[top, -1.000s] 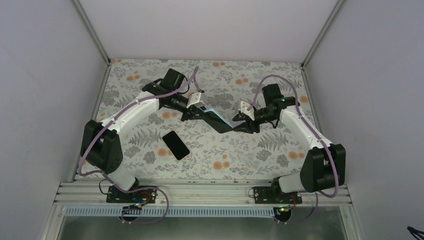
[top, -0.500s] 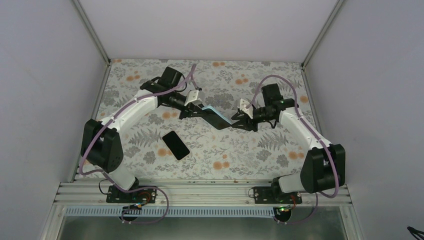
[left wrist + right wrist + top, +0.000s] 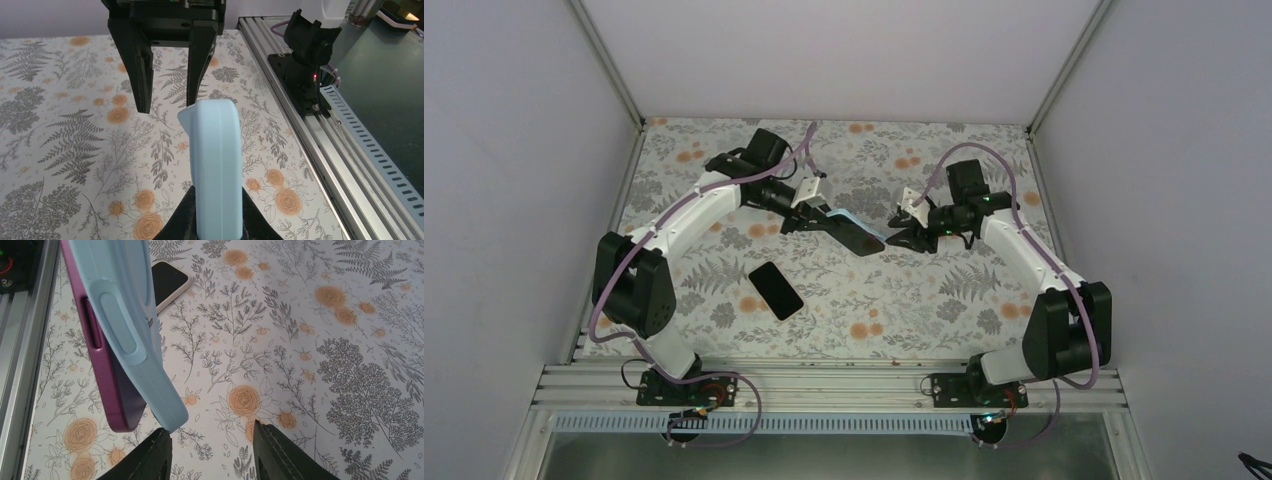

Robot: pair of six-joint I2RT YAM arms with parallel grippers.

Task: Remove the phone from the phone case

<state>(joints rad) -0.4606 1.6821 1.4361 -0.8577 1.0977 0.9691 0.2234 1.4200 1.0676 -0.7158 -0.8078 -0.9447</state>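
My left gripper [image 3: 826, 222] is shut on a light blue phone case [image 3: 215, 165], holding it above the table with its free end toward my right gripper. In the right wrist view a purple phone [image 3: 97, 357] shows beside the blue case [image 3: 132, 330], its near corner peeled out of the case. My right gripper [image 3: 212, 452] is open just below that end, and the case's tip hangs close over its left finger [image 3: 152, 457]. Nothing is between its fingers. It faces the case in the left wrist view [image 3: 167, 75].
A black phone [image 3: 775, 290] lies flat on the flowered table [image 3: 944, 300] in front of the left arm; it is the black phone [image 3: 167, 282] behind the case in the right wrist view. The aluminium rail [image 3: 320, 145] runs along the near edge.
Both grippers have drifted a little toward the far side with the case between them. The right gripper's fingers have closed a little near the case's end but are still open.
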